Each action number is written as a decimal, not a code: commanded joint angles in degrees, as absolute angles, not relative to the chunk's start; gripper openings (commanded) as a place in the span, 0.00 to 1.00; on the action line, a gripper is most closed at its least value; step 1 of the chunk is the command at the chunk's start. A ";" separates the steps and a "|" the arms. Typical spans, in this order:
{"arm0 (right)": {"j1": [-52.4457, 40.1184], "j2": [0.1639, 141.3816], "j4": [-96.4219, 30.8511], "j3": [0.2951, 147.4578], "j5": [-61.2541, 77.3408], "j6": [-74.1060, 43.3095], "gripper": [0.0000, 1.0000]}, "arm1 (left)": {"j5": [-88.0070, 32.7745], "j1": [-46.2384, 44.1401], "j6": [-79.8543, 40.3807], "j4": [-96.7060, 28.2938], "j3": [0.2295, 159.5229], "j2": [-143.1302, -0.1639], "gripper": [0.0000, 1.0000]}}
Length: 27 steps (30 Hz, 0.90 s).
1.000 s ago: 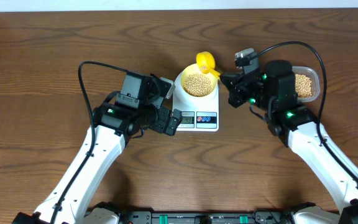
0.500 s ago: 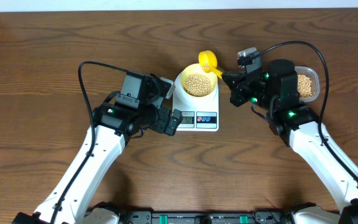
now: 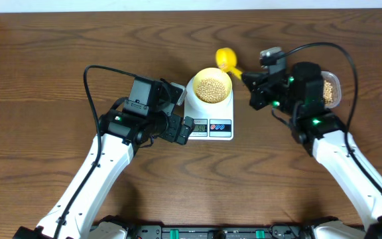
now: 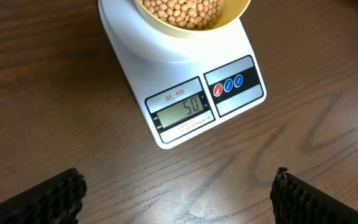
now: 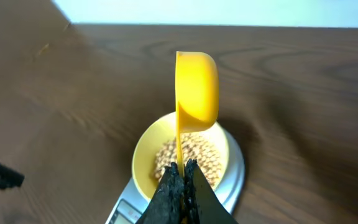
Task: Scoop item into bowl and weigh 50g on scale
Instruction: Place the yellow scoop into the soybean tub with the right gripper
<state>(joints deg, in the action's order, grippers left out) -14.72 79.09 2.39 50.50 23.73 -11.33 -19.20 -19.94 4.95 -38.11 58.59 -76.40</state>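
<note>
The pale-yellow bowl [image 3: 209, 86] holds beige beans [image 3: 209, 89] and sits on the white scale [image 3: 225, 127]. In the left wrist view the scale's display [image 4: 180, 108] reads 50, with the bowl [image 4: 229, 15] at the top edge. My right gripper [image 3: 249, 80] is shut on the handle of the bright yellow scoop [image 3: 226, 58], whose cup is tipped on its side beyond the bowl; the right wrist view shows the scoop [image 5: 196, 87] above the bowl [image 5: 148, 146]. My left gripper [image 3: 186, 129] is open and empty at the scale's front left.
A clear plastic tub [image 3: 331, 89] with more beans stands at the right, partly hidden behind my right arm. The brown wooden table [image 3: 45, 66] lies all around.
My right gripper has lifted the scoop away from the bowl, up and to the right. The left arm has not moved.
</note>
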 commanded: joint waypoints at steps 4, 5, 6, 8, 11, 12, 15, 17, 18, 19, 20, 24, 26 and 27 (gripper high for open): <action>-7.11 72.53 1.67 50.89 23.97 -22.92 0.02 | -19.44 -19.97 5.76 -38.06 58.94 -76.84 0.97; -6.04 71.70 1.06 50.89 23.94 -23.59 0.02 | -19.44 -19.97 5.74 -38.06 58.92 -76.84 0.97; -4.86 70.76 0.21 50.89 23.94 -23.81 0.02 | -19.44 -19.97 5.76 -38.09 58.92 -76.84 0.97; -2.20 68.60 -2.72 50.89 23.90 -23.77 0.01 | -19.44 -19.97 5.76 -38.06 58.94 -76.84 0.97; 2.79 65.14 -9.19 50.89 23.90 -23.77 0.01 | -19.44 -19.97 5.76 -38.09 58.92 -76.84 0.97; 4.01 64.40 -10.87 50.89 23.90 -23.77 0.02 | -19.44 -19.97 5.76 -38.06 58.94 -76.84 0.97; 8.67 62.28 -17.19 50.89 21.85 -23.77 0.02 | -19.44 -19.97 5.76 -38.06 58.92 -76.84 0.97; 10.61 61.93 -20.93 50.89 18.39 -23.77 0.02 | -19.44 -19.97 5.76 -38.06 58.94 -76.84 0.97; 11.35 61.95 -22.83 50.89 16.60 -23.77 0.02 | -19.44 -19.97 5.74 -38.06 58.92 -76.84 0.97; 11.75 62.13 -24.05 50.89 15.68 -23.73 0.02 | -19.44 -19.97 5.76 -38.06 58.92 -76.84 0.97; 12.05 62.35 -25.19 50.89 14.98 -23.55 0.01 | -19.44 -19.97 5.76 -38.06 58.92 -76.84 0.97; 12.12 64.62 -26.13 50.89 13.91 -22.26 0.01 | -19.44 -19.97 5.76 -38.06 58.94 -76.84 0.97; 12.12 67.11 -25.50 50.89 13.85 -22.46 0.01 | -19.42 -19.97 5.76 -38.04 58.92 -76.84 0.97; 12.12 68.01 -25.47 50.89 13.87 -23.29 0.01 | -19.42 -19.97 5.76 -38.04 58.92 -76.84 0.97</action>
